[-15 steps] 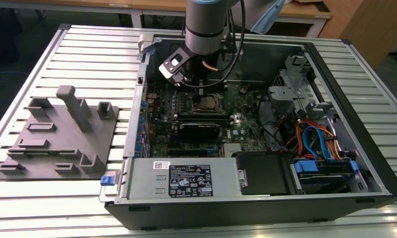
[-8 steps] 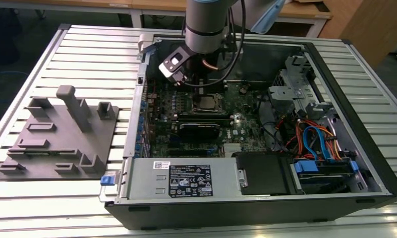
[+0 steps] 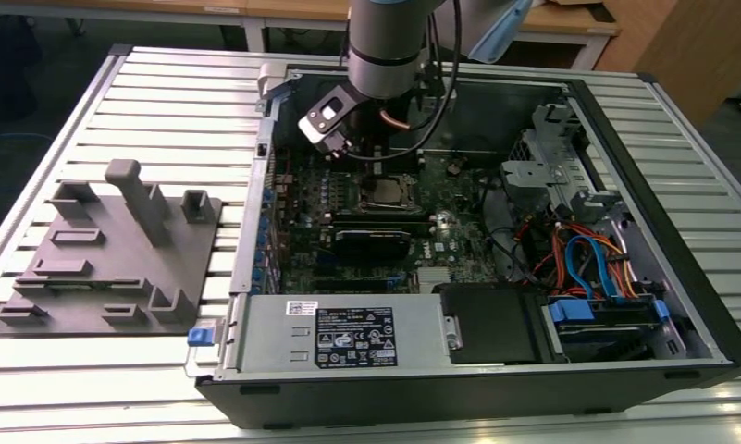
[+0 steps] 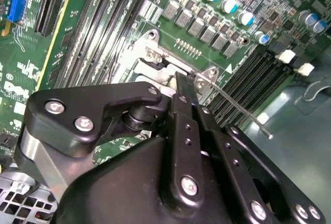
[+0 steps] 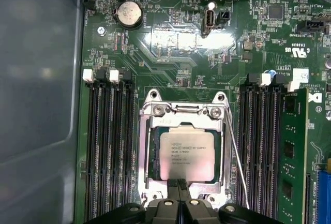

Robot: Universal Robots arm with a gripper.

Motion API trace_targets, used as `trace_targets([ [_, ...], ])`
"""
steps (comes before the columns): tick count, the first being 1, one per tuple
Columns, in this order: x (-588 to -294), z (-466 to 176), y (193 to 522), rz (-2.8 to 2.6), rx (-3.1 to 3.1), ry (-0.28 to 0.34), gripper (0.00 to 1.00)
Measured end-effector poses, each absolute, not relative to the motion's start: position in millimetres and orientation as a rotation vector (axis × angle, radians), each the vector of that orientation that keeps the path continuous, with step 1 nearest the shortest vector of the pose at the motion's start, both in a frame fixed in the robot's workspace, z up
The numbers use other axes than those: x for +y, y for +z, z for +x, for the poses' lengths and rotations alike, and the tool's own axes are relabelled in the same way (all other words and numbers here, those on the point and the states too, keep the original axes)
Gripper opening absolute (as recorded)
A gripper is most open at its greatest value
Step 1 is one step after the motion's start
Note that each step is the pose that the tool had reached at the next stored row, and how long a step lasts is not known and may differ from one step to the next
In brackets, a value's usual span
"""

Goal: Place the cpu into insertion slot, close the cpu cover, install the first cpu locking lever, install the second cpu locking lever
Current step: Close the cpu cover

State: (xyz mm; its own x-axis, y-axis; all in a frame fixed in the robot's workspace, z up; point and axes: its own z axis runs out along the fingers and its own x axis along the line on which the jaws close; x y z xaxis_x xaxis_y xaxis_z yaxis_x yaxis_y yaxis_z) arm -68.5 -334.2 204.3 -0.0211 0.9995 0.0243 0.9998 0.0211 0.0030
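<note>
Cpu (image 5: pixel 186 154) with printed top, cpu cover (image 5: pixel 183 111) down around it, pincer (image 5: pixel 178 183) closed, empty

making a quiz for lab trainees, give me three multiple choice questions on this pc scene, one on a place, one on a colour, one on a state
1. Where is the cpu?
A in the insertion slot
B on the floor
C in a person's hand

2. What colour is the circuit board?
A red
B green
C white

3. How is the cpu cover?
A standing upright
B taken off
C lowered around the cpu

Answers: A, it lies inside the socket; B, the board is green all over; C, its frame lies flat round the chip.
</note>
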Motion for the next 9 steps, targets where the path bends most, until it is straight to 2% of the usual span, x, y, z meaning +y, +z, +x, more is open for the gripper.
trace_targets([
  [9, -334.3, -49.6, 204.3, -2.187, -2.232, -0.028, 0.1],
])
